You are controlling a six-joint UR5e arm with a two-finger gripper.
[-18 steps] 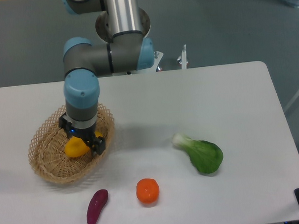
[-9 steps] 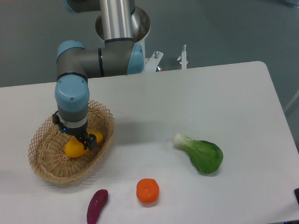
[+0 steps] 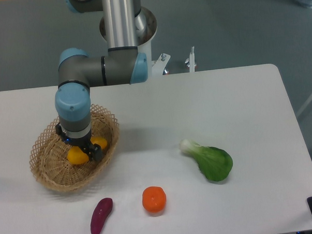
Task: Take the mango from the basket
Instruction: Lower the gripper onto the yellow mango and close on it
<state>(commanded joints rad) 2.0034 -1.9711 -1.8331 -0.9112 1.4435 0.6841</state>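
Observation:
The mango [image 3: 76,156] is yellow-orange and lies in the tan wicker basket [image 3: 44,168] at the left of the table. My gripper [image 3: 80,146] points straight down into the basket, right over the middle of the mango. Its jaws stand apart on either side of the fruit, and one dark fingertip [image 3: 97,152] shows at the mango's right side. The gripper's body hides the mango's middle; only its two ends show. I cannot see the jaws pressing on it.
A purple sweet potato [image 3: 101,216] and a round orange fruit [image 3: 154,199] lie near the table's front edge. A green bok choy [image 3: 212,161] lies to the right of the middle. The arm's base stands behind the table's back edge.
The gripper has shifted a little left and lower into the basket, over the mango. The mango and the basket have not moved.

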